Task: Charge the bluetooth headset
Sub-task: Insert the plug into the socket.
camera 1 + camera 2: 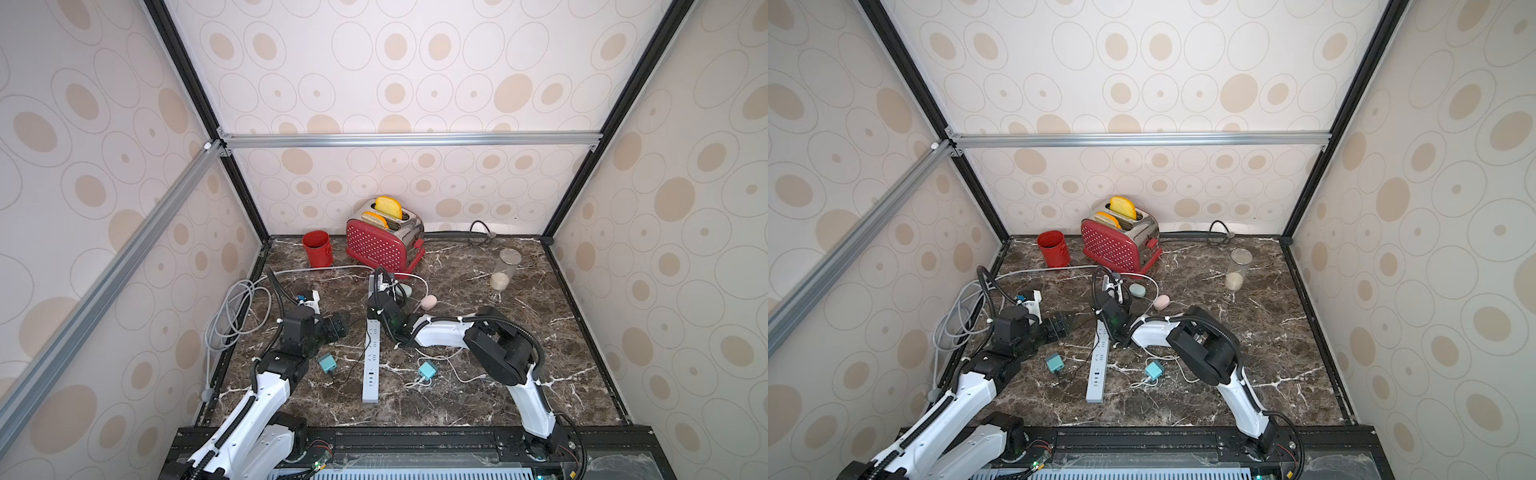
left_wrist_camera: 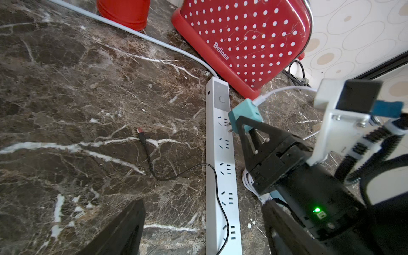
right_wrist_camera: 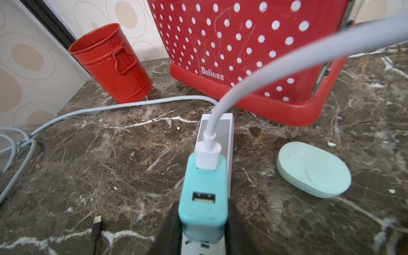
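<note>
A: Layout?
B: Marble surface [image 1: 540, 332]. Red dotted toaster [image 1: 382, 245] stands at the power strip's [image 1: 371, 374] far end. Left fingers [image 2: 119, 231] are spread wide and hold nothing, beside the strip's middle.
A: Right arm?
B: Right fingers [image 3: 164, 236] pinch a teal charger [image 2: 245, 110], tilted over the strip's far-end socket. Prongs still show, not seated. White cable [image 3: 242, 84] sits in one of its two ports.
A: Headset?
B: Mint headset case [image 3: 313, 170] lies flat just beside the strip's far end, right-arm side. Pink case [image 1: 429, 301] is further out. Can't tell where the cable ends.
A: Rest?
B: Black cable [image 2: 152, 163] crosses the strip.
</note>
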